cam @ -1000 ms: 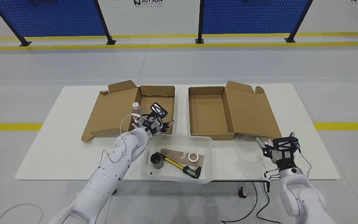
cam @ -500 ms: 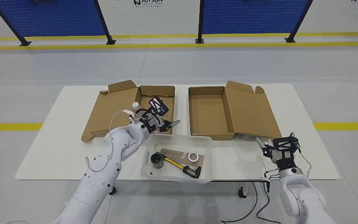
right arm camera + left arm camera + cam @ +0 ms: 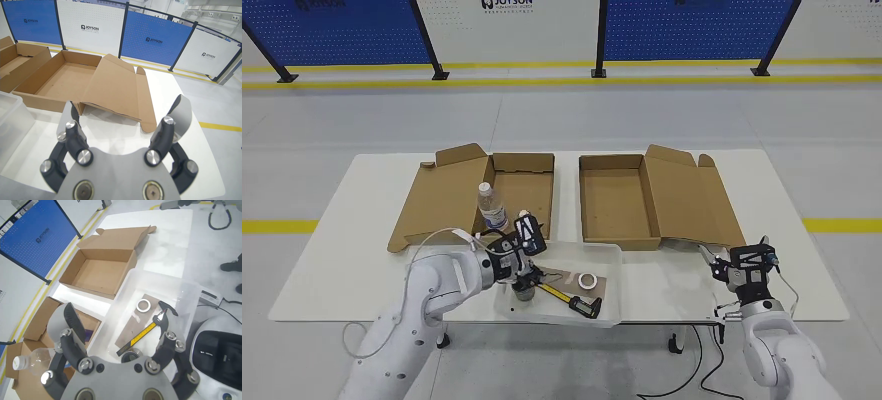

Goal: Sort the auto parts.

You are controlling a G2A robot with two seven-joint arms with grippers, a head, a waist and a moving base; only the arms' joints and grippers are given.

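Two grippers are spread wide, holding nothing: the left gripper (image 3: 117,317) hangs over the clear bin's (image 3: 582,245) left end, above the dark cylinder (image 3: 129,356), and the right gripper (image 3: 124,102) sits well to the bin's right. The caliper (image 3: 145,332) and metal ring (image 3: 143,305) lie inside the bin; a bottle (image 3: 490,207) stands in the cardboard box (image 3: 532,180) behind it

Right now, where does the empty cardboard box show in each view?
Top view: the empty cardboard box, lid open, lies beyond the clear bin, on the right arm's side.
Left wrist view: the box lies past the bin's wall.
Right wrist view: the box lies ahead of the right hand, beside the bin.
Shared landmark: the clear bin.
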